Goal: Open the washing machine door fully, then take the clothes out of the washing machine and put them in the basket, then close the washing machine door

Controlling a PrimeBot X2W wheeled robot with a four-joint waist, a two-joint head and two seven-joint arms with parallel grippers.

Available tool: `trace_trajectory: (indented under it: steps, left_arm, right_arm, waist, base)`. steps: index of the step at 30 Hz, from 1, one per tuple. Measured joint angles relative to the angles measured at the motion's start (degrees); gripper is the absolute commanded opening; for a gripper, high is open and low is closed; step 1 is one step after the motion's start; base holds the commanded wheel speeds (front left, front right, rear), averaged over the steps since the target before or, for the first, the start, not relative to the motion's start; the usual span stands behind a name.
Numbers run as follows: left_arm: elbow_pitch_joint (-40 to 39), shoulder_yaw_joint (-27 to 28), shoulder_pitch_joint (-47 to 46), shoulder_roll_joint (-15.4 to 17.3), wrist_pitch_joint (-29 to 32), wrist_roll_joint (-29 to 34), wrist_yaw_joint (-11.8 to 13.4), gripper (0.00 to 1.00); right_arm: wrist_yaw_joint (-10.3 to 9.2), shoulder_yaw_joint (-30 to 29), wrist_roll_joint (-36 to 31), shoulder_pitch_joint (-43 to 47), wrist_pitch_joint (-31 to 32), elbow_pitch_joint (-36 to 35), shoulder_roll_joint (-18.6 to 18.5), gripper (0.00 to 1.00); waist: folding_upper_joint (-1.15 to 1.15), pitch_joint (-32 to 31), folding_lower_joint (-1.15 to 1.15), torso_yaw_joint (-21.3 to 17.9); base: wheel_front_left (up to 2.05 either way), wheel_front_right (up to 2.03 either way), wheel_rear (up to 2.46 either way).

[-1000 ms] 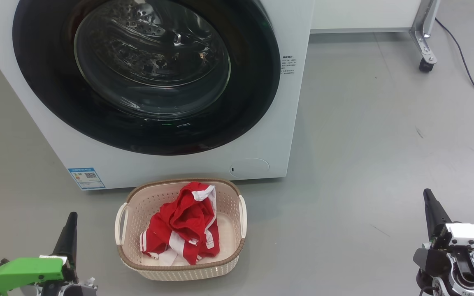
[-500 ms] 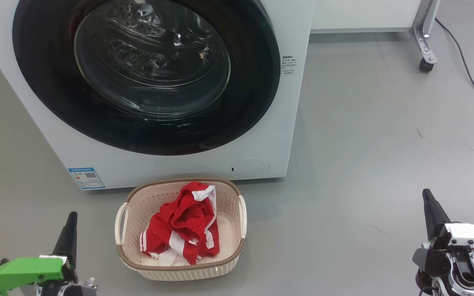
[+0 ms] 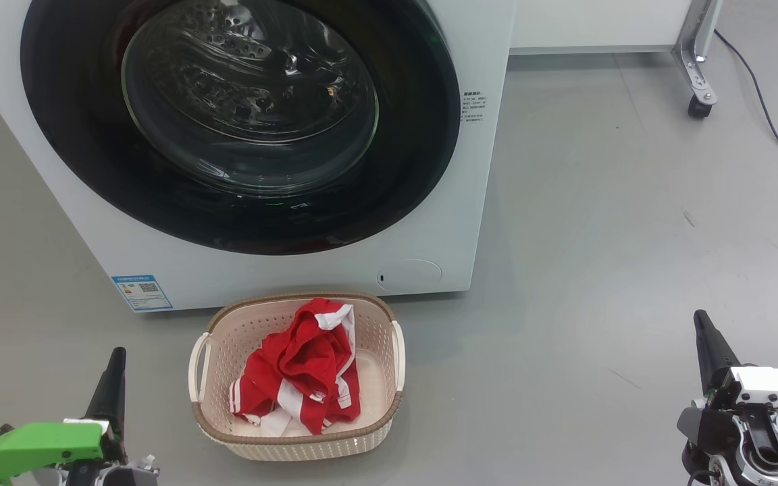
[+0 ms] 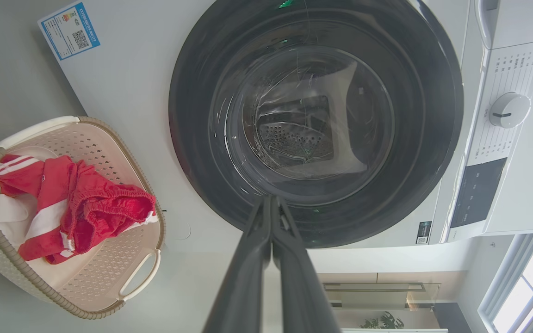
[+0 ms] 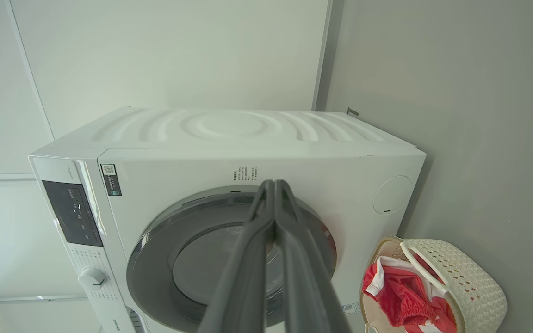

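The washing machine door (image 3: 240, 115) is shut, its black rim flush with the front of the washing machine (image 3: 281, 277). Through the bulging glass the perforated steel drum shows dimly (reflections hide much of the inside). The clothes (image 3: 301, 368) lie in the basket (image 3: 308, 445), a crumpled red bundle with white stripes, heaped nearer the basket's left side, with one white-edged fold rising near the far rim. The basket stands on the grey floor (image 3: 598, 236) just beside the foot of the machine, below the door's lower edge, between a blue label sticker (image 3: 141, 291) on the left and a round service flap (image 3: 409, 275) on the right.

The left gripper (image 3: 116, 361) hangs low at the basket's left, well apart from it, its two dark fingers pressed together and holding nothing; a bright green part (image 3: 38, 445) sits on the arm behind it. In the left wrist view those closed fingers point at the lower rim of the door. The right gripper (image 3: 702, 320) hangs well to the right of the basket over bare floor, its fingers likewise pressed together and empty.

Farther out, a small printed notice (image 3: 472, 106) sits on the machine front right of the door, and the control dial (image 4: 507, 109) shows on the panel. Behind, a metal leg with a caster (image 3: 698, 106) stands on the floor, a black cable (image 3: 760, 94) trailing past it.
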Motion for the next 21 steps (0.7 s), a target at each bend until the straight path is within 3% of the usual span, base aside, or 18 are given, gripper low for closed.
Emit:
trace_trajectory:
  steps: [21]
  left_arm:
    - [-0.10,0.16,-0.02,-0.09,0.24,0.00,0.00,0.00]
  right_arm:
    - [0.00,-0.19,-0.02,0.00,0.18,-0.03,0.05,0.00]
  waist:
    - [0.00,0.00,0.00,0.00]
  base:
    - [0.00,0.00,0.00]
